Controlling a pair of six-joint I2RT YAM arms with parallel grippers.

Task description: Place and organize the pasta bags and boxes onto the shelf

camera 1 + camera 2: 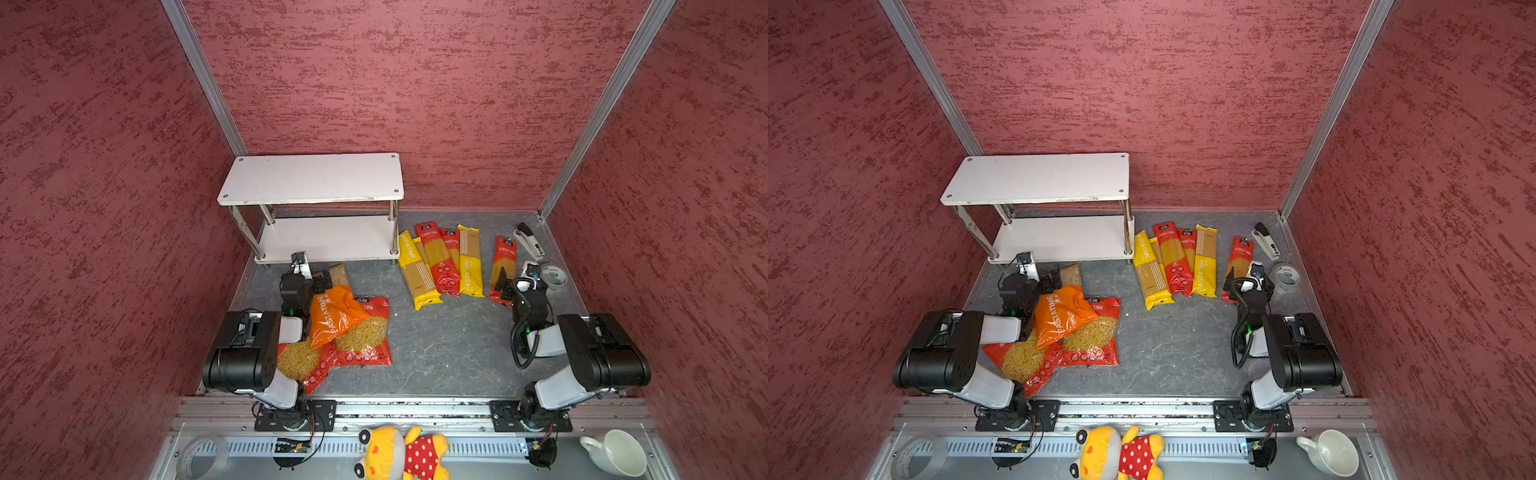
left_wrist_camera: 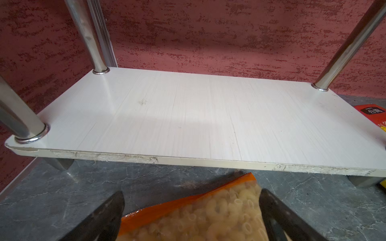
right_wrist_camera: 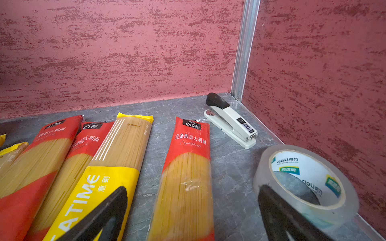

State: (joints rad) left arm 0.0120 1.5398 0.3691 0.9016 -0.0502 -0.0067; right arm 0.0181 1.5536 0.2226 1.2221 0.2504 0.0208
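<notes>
The shelf point(image 1: 311, 178) point(image 1: 1038, 176) stands at the back left, both white boards bare; its lower board point(image 2: 188, 116) fills the left wrist view. An orange PASTATIME bag point(image 1: 332, 313) lies across two red bags point(image 1: 368, 332) point(image 1: 303, 361). My left gripper point(image 1: 313, 280) point(image 2: 192, 193) is open, with the orange bag's clear macaroni end point(image 2: 208, 212) between its fingers. Several pasta boxes lie right of the shelf: yellow point(image 1: 417, 270) point(image 1: 470, 262) and red point(image 1: 438, 257), with one red pack point(image 1: 503, 266) point(image 3: 186, 177) set apart. My right gripper point(image 1: 515, 284) point(image 3: 193, 188) hangs open over that pack.
A stapler point(image 1: 528, 241) point(image 3: 229, 121) lies in the back right corner and a tape roll point(image 1: 554, 276) point(image 3: 305, 183) sits beside my right gripper. Red walls close in three sides. Beyond the front rail are a plush toy point(image 1: 399, 453), a white cup point(image 1: 619, 451) and another tape roll point(image 1: 203, 455).
</notes>
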